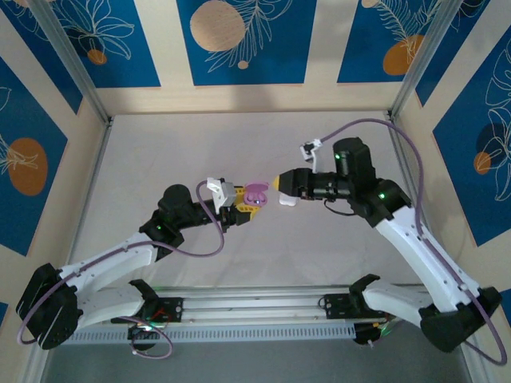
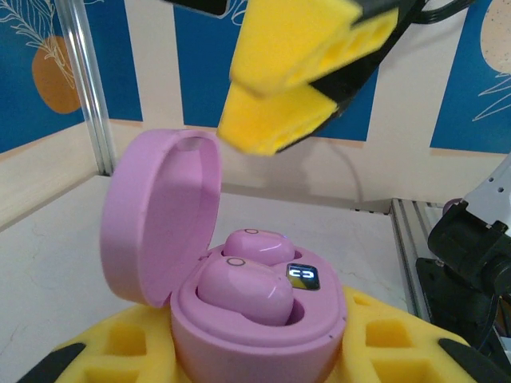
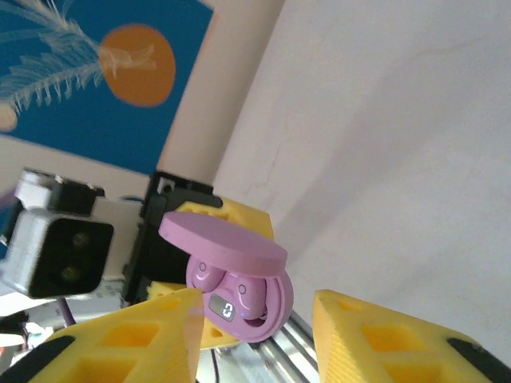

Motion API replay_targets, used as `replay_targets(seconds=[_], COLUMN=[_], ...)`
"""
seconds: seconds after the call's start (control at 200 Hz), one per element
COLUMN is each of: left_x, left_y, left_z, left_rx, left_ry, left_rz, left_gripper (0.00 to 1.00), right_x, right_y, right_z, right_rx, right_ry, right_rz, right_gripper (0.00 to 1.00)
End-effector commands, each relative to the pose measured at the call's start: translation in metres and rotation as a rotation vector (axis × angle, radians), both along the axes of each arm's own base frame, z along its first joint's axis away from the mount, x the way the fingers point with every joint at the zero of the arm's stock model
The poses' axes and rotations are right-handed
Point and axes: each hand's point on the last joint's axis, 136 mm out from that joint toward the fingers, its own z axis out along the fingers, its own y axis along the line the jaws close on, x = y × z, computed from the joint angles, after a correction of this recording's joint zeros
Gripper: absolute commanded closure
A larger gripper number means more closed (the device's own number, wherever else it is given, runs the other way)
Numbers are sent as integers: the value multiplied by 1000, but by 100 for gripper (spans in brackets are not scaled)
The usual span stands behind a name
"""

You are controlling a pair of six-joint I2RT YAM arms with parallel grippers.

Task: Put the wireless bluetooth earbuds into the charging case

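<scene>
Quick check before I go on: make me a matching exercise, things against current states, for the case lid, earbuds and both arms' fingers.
1 round lilac-pink plastic lid
2 two glossy lilac-pink earbuds
3 left arm's yellow fingers
4 right arm's yellow fingers

A apart, holding nothing
B hinged open
C clamped on the lilac-pink charging case
D seated in the case

Pairs: 1-B, 2-D, 3-C, 4-A

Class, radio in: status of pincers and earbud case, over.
Left pincer shut on open case. Two earbuds seated inside. Right pincer open, empty, nearby. Nothing blocking.
</scene>
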Motion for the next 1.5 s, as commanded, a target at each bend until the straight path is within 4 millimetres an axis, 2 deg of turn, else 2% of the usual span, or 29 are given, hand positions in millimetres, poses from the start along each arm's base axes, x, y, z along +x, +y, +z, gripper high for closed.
replay_targets(seconds=[0.0,0.045,0.095,0.25,0.355,0.51,0.74,1.12,1.496], left_x=[-10,-12,-13,-17,-18,-17,-15,-12,-12], left_y=[-3,-4,-4,-6,-6,-6,-5,-2,-1], left_z=[25,26,26,28,29,30,31,33,38], left_rx=[-49,-49,-50,-53,-55,-59,-61,-63,-84], left_ry=[-77,-79,-80,-84,-87,-90,-94,-100,-103], left_rz=[-45,-54,-58,-74,-76,-68,-54,-16,-12], left_gripper=[76,76,76,76,76,76,76,76,76], right_x=[13,16,18,20,24,24,11,-11,-33], right_y=[-14,-17,-16,2,18,31,40,37,46], right_z=[4,6,9,14,8,-8,-21,-21,-27], right_rx=[40,60,79,110,104,58,18,34,150], right_ry=[-16,-9,6,113,196,255,284,267,334], right_rz=[-112,-134,-130,-38,28,69,139,209,349], right_gripper=[53,48,48,45,44,43,46,48,45])
